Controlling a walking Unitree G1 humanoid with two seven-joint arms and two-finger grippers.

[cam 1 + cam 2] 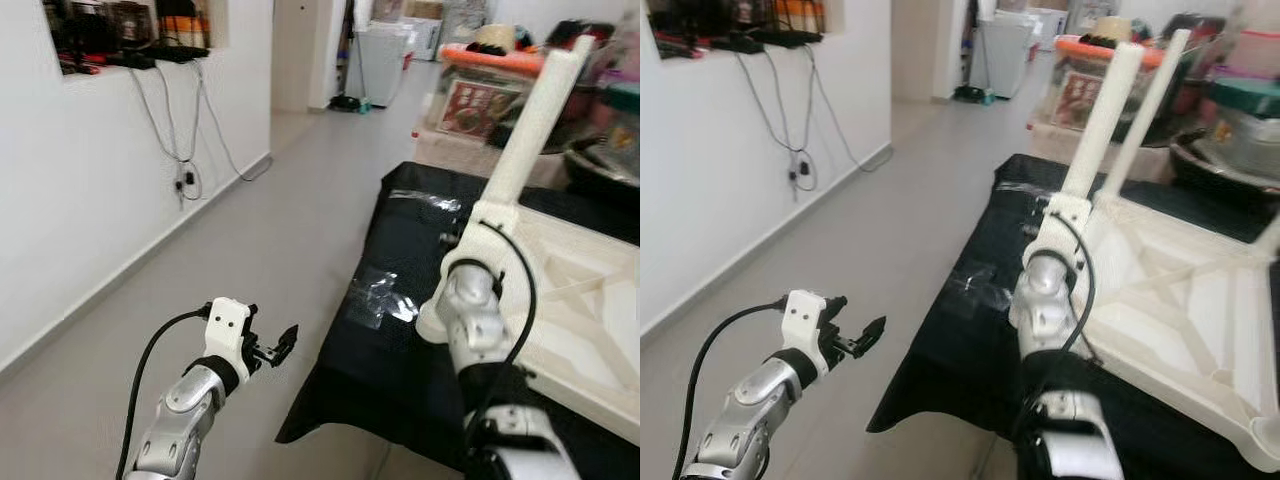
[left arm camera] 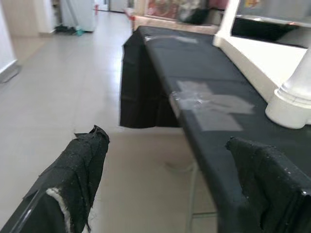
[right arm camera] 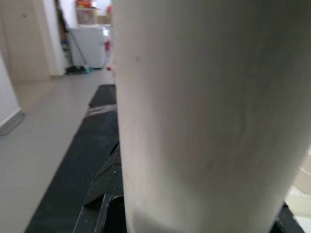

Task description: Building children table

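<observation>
Table top (image 1: 1180, 300), cream plastic, lies upside down on black cloth (image 1: 400, 340), ribbed underside up w/ diagonal braces. Three legs stand in corner sockets; near leg (image 1: 530, 130) tilts slightly. Right gripper (image 3: 109, 194) at near leg's base: right wrist view has leg pressed close between black fingers, looks clamped on it. Left gripper (image 1: 275, 347) over floor (image 1: 250, 220), beside cloth edge, fingers (image 2: 82, 170) wide apart, holding nothing. Left wrist view adds clear tape patch (image 2: 209, 104) on cloth. Bins in background, contents too blurred.
</observation>
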